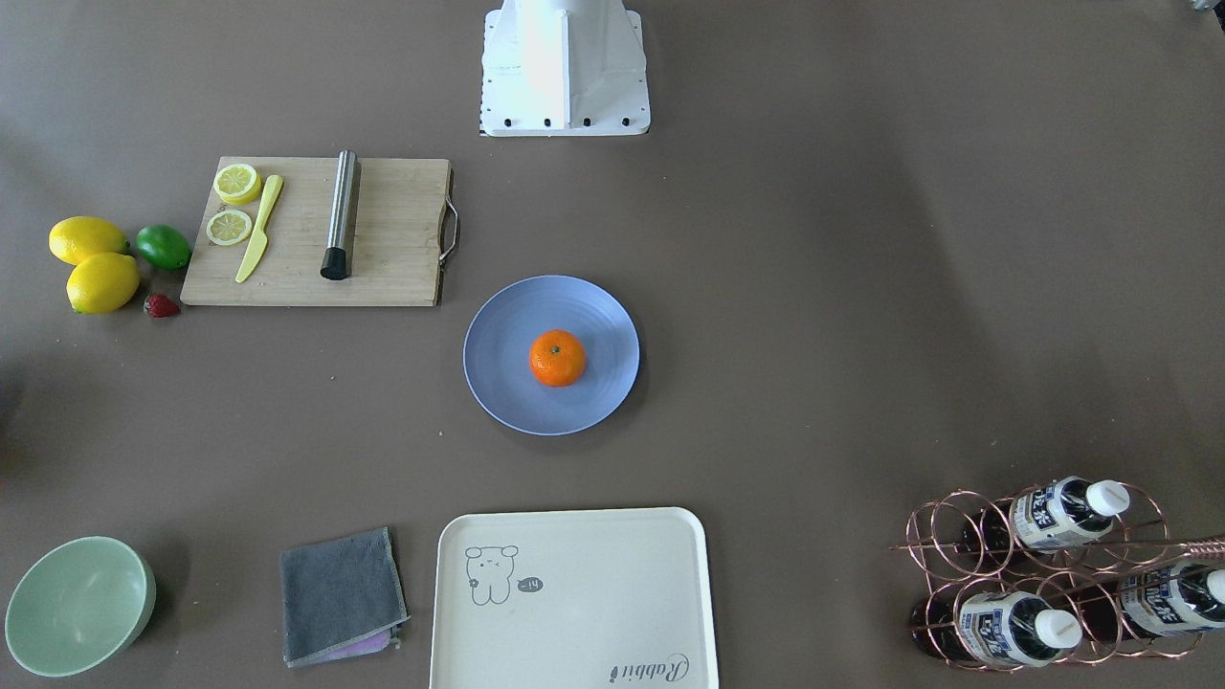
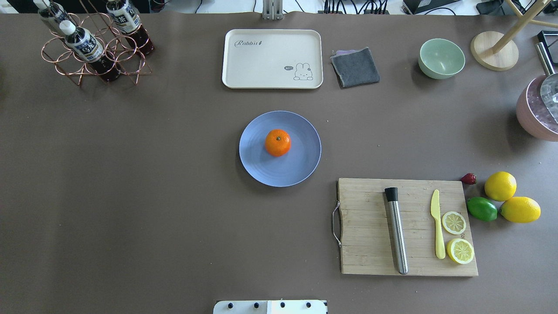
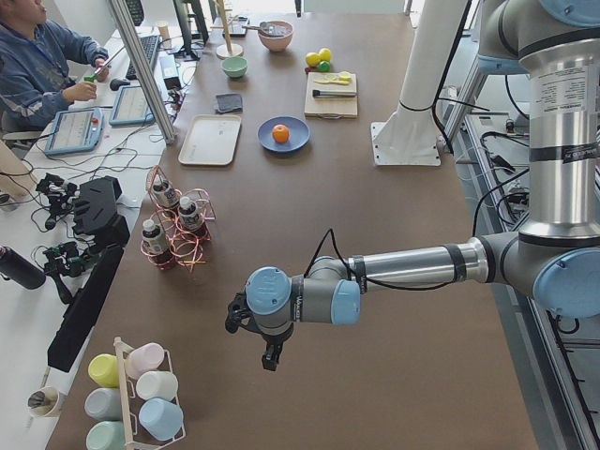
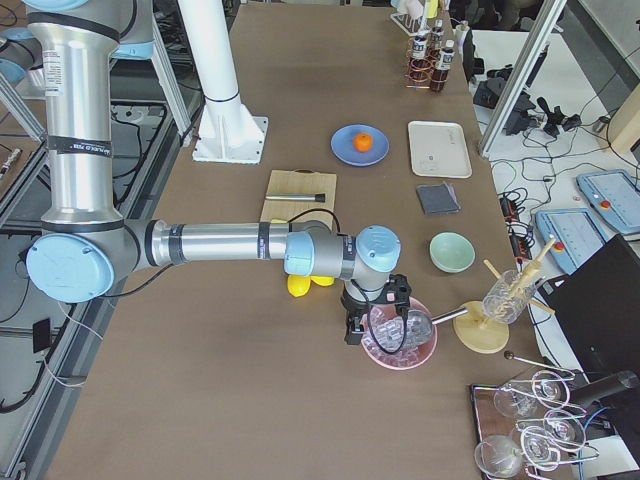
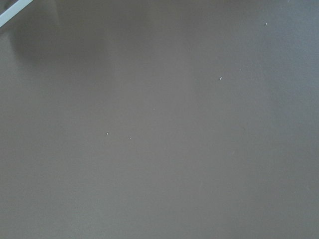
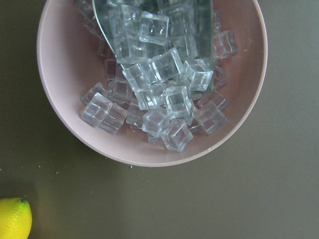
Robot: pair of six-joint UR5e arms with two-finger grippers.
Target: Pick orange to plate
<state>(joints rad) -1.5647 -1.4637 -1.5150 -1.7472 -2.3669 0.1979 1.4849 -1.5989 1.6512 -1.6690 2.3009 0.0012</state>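
Orange: there it is, the orange (image 1: 557,358) sits on the plate (image 1: 498,325), close to the plate's middle, touching nothing else.
Orange's heading: dark green stem dot faces straight up; the fruit looks round from above, with no long axis to pick out.
Plate: blue-lavender, flat on the middle of the tabletop (image 2: 130,196), holding the orange and nothing more.
Left gripper: the left gripper (image 3: 269,354) hangs fingers-down over bare tabletop, out toward the tabletop's end on the robot's left, well apart from the plate; whether the fingers are spread or closed, I cannot tell.
Left wrist view: plain brown tabletop, with a pale strip in the top left corner.
Right gripper: the right gripper (image 4: 355,332) hangs right over the pink bowl (image 6: 60,99) at the tabletop's end on the robot's right; grip state cannot be told from here either.
Pink bowl: packed with clear ice cubes (image 6: 159,84), and a metal scoop (image 6: 204,30) lies in among them, cubes heaped on it too.
Rack: a copper wire rack (image 1: 943,536) at the corner on the operators' side, robot's left, cradles bottles (image 1: 1062,512) standing upright.
Cutting board: the wooden cutting board (image 1: 402,239), toward the robot's edge on its right, carries two lemon slices (image 1: 230,227), a yellow knife (image 1: 259,230) and a steel rod (image 1: 341,215).
Operators' edge: cream tray (image 1: 574,593), grey cloth (image 1: 340,593) and green bowl (image 1: 139,579) in a row.
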